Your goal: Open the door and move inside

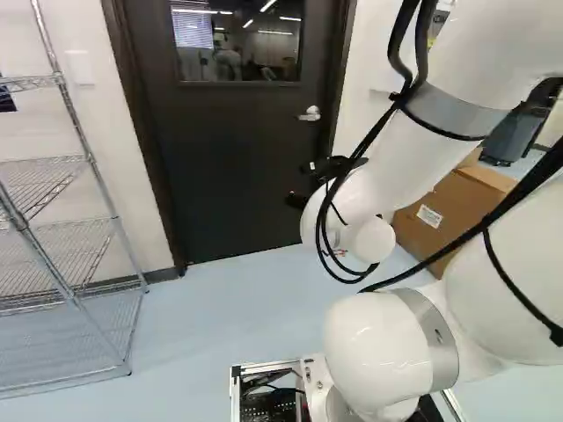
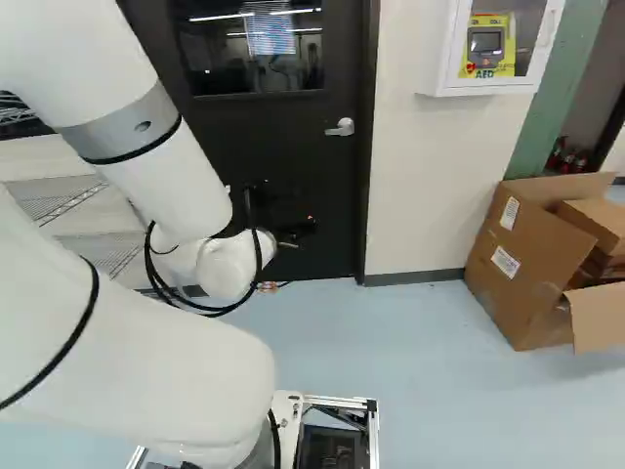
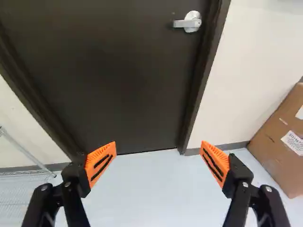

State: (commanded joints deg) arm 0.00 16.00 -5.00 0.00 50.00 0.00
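The dark door (image 1: 237, 149) stands closed in its frame ahead of the arm, with a window in its upper part. Its silver lever handle (image 1: 310, 114) is on the door's right side, and the same handle (image 2: 340, 128) shows in the right base view. My gripper (image 1: 308, 185) is in front of the door, lower than the handle, partly hidden by the wrist. In the wrist view the gripper (image 3: 157, 163) has its orange pads wide apart with nothing between them; the handle (image 3: 189, 22) lies well ahead of it, apart from both fingers.
A wire shelf rack (image 1: 70, 224) stands left of the door. Right of the door are a pale wall (image 2: 420, 186), a wall cabinet (image 2: 493, 44) holding a defibrillator, and open cardboard boxes (image 2: 518, 264) on the floor. Pale blue floor (image 2: 430, 362) lies before the door.
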